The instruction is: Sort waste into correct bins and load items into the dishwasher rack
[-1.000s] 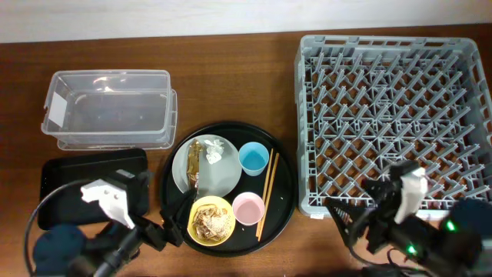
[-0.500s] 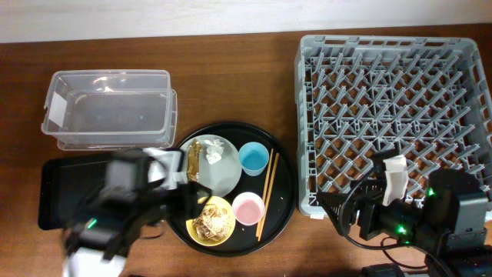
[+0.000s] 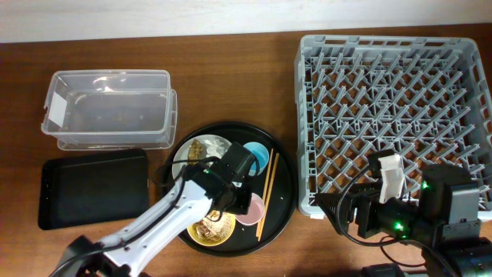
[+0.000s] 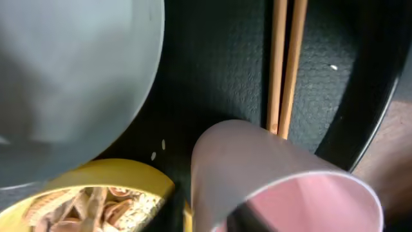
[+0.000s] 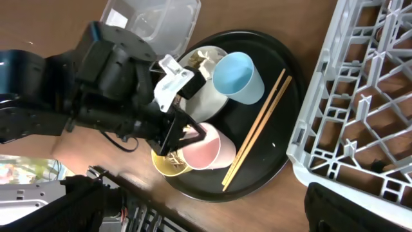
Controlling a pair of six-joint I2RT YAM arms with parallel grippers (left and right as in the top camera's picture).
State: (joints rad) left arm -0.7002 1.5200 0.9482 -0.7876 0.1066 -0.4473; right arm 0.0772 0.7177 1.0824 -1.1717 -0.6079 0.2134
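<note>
The big grey rack [image 3: 304,115] sits on the right. The clear box [image 3: 108,77] and the flat black tray [image 3: 92,188] lie on the left. Between them, close together, are the grey plate [image 5: 207,103], the blue cup [image 3: 257,154], the pink cup [image 5: 206,149], and the yellow bowl [image 4: 129,177] holding brown scraps [image 4: 90,206].

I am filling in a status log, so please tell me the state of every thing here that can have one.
dishwasher rack, empty
clear box, lidless, looks empty
black bin tray, empty
grey plate, wrapper on it
yellow bowl, holds food scraps
blue cup, upright, empty
pink cup, upright on round tray
left end effector, at pink cup's rim, grip unclear
right end effector, open, empty
</note>
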